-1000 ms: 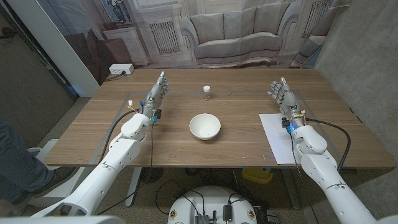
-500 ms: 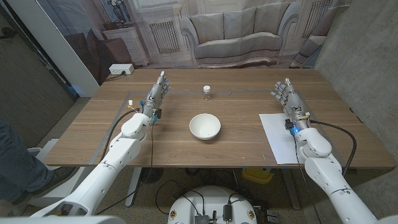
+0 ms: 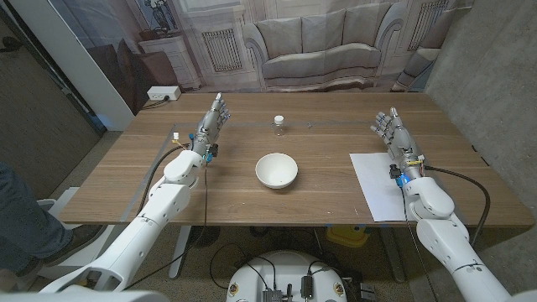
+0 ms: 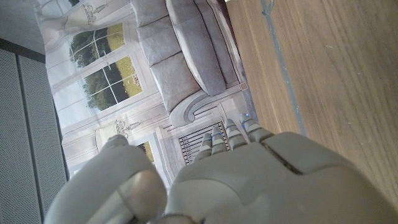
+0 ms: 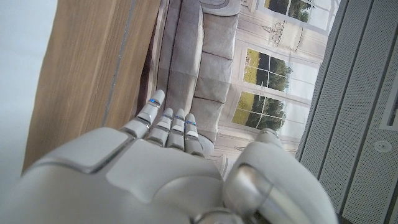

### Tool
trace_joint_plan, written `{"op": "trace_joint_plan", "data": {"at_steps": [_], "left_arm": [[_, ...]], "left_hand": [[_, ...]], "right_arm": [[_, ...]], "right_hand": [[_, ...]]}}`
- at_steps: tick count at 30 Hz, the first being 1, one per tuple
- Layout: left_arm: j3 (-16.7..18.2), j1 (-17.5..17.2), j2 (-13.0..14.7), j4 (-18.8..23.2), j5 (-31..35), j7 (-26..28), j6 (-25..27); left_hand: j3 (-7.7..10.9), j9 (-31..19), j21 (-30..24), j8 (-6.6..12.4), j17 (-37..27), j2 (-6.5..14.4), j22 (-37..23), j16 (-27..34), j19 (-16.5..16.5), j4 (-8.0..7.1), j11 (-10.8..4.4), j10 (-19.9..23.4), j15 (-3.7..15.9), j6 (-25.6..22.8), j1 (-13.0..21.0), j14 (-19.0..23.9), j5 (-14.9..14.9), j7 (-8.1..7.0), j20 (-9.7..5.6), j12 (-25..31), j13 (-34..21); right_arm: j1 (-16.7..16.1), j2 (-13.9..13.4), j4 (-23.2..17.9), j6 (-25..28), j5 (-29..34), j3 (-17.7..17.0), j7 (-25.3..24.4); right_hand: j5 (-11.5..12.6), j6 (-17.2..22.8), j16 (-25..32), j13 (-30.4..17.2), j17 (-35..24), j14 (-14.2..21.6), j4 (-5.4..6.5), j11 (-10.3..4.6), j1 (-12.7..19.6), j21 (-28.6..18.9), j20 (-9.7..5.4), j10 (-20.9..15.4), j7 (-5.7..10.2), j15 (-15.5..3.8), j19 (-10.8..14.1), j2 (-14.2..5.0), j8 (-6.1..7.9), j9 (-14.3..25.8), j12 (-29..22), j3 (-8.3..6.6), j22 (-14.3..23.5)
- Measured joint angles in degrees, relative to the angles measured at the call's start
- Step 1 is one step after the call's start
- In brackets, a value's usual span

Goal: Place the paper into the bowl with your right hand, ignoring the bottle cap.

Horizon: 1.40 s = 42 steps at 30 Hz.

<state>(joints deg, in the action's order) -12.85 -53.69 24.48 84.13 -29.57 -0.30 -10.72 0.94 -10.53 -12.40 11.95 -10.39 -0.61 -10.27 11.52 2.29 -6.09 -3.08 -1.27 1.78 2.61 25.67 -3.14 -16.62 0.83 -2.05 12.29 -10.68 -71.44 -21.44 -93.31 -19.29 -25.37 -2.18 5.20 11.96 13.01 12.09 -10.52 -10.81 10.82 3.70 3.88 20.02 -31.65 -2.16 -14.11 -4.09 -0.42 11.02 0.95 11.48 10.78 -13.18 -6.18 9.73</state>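
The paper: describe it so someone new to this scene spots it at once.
On the wooden table, look to the robot's right of the white bowl, near the front edge. The paper is a flat white sheet lying under the right hand and forearm. It is the only flat, rectangular white thing; the bowl is round and the bottle cap tiny.

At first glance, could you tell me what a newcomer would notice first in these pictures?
A white bowl sits mid-table, with a small capped bottle beyond it. A sheet of paper lies at the robot's right, beside the open right hand; the left hand waits opposite, also open.
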Motion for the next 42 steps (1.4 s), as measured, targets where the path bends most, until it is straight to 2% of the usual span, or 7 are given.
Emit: {"op": "trace_joint_plan", "data": {"at_steps": [5,6,8,19,42], "left_arm": [[-0.16,0.52,-0.40,-0.54,0.07,-0.17,0.00],[-0.19,0.60,-0.46,-0.59,0.15,-0.21,0.00],[-0.29,0.70,-0.50,-0.65,0.28,-0.30,0.03],[-0.62,1.00,-0.65,-0.88,0.73,-0.68,0.82],[-0.57,0.41,-0.77,-0.12,0.98,-0.47,1.01]], "left_hand": [[-0.24,0.00,0.00,0.00,0.00,0.00,0.04,0.00,0.00,0.24,0.00,0.00,0.00,-0.32,0.00,0.00,0.00,-0.32,0.00,0.00,0.00],[-0.24,0.00,0.00,0.00,0.00,0.00,0.09,0.00,0.00,0.24,0.00,0.00,0.00,-0.32,0.00,0.00,0.00,-0.32,0.00,0.00,0.00],[-0.40,0.00,0.00,0.00,0.00,0.01,0.15,-0.25,0.00,0.08,0.00,0.00,0.00,-0.32,0.01,0.00,0.00,-0.32,0.00,0.00,0.00],[-0.40,0.00,0.00,0.00,-0.01,0.01,0.15,-0.43,0.00,0.07,0.00,0.00,0.00,-0.31,0.47,0.00,0.00,-0.32,0.00,0.00,-0.01],[-0.64,0.00,0.00,0.00,-0.01,0.23,0.14,-0.43,-0.31,0.31,0.54,0.52,-0.26,-0.83,0.69,0.25,0.00,0.21,0.31,0.01,-0.01]], "right_arm": [[-1.06,-0.21,-0.76,-0.65,-0.11,-0.32,-0.62],[-1.33,-0.26,-0.96,-0.84,-0.13,-0.37,-0.70],[-1.72,-0.30,-1.23,-1.00,-0.15,-0.42,-0.81],[-4.00,-0.69,-3.08,-1.49,-0.02,-0.84,-1.78],[-9.64,-1.42,-7.15,-3.10,0.46,-2.19,-4.08]], "right_hand": [[0.00,0.52,0.00,0.00,0.00,0.00,0.00,0.00,0.02,0.15,-0.18,0.00,0.52,0.00,0.18,-0.05,0.00,0.00,0.00,0.00,0.00],[0.00,0.52,0.00,0.00,0.00,0.12,0.00,-0.02,-0.08,0.15,-0.18,-0.01,0.52,-0.12,0.18,-0.71,0.04,0.00,0.00,0.00,0.00],[0.00,0.82,0.00,0.00,0.00,0.30,0.00,-0.21,-0.07,0.15,-0.18,-0.21,0.82,-0.30,0.18,-0.68,0.46,0.00,0.00,0.00,0.00],[0.00,0.82,0.00,0.00,0.01,0.52,0.00,-0.21,-0.07,0.53,0.14,-0.21,0.82,-0.08,0.49,-0.68,0.46,0.00,0.00,0.00,0.00],[0.00,1.13,0.00,0.00,0.02,1.74,0.00,-0.41,0.15,1.04,-0.17,-1.24,1.13,-0.31,1.42,-0.90,0.46,0.00,0.00,0.00,0.29]]}}
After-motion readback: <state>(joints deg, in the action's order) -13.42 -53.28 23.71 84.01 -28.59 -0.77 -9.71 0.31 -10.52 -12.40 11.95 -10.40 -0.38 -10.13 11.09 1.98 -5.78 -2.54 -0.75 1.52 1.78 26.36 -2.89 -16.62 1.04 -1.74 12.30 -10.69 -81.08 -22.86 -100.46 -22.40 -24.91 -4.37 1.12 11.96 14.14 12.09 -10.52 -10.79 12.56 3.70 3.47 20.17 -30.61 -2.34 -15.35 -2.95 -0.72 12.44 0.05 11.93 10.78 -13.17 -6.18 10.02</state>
